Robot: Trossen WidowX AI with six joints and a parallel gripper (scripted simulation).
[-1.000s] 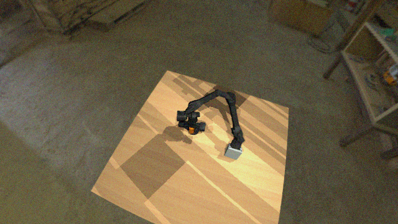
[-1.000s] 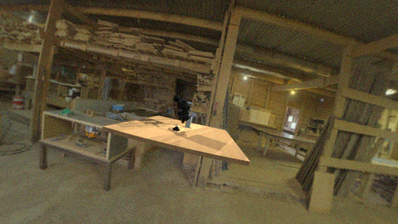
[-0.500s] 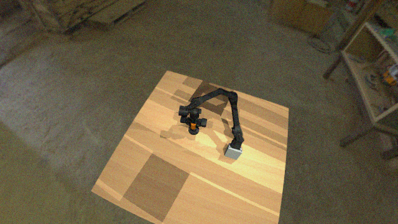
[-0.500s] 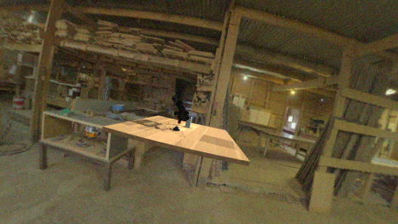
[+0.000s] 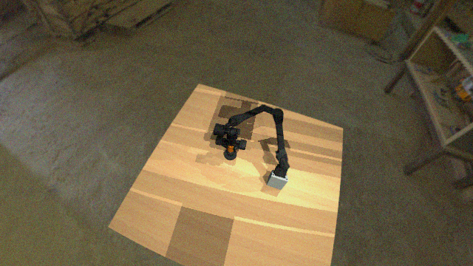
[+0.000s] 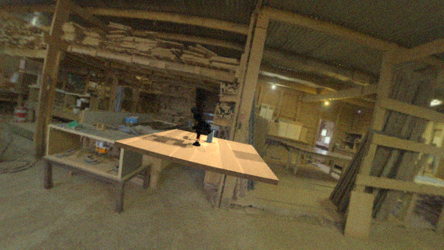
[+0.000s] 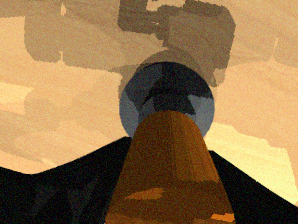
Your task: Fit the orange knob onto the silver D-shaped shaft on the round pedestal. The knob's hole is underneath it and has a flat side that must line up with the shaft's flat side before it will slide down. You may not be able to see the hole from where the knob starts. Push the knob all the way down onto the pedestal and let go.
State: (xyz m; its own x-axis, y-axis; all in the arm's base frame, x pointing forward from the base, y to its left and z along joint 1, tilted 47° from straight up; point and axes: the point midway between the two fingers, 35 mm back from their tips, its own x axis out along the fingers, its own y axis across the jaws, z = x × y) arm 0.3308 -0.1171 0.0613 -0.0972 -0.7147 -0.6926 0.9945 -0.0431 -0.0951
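Observation:
The orange knob [image 5: 230, 148] [image 7: 170, 160] is held between the fingers of my gripper [image 5: 230, 148] [image 7: 167, 151], which is shut on it. The round dark pedestal [image 5: 230, 157] [image 7: 131, 107] is partly covered by the knob in the wrist view. The knob's near end overlaps the middle of the pedestal there. The silver shaft is not seen; the knob hides that part of the pedestal. In the exterior view the pedestal [image 6: 196, 143] is small and dark, just below the gripper. The knob's hole is not visible, and any gap between knob and pedestal cannot be told.
The wooden table top [image 5: 207, 192] [image 6: 222, 160] carries the arm and the pedestal. The arm's grey base block [image 5: 277, 181] [image 6: 209, 138] stands to the right of the pedestal in the top view. Dark shadows fall around the pedestal. A shelf unit [image 5: 436, 111] stands beyond the table.

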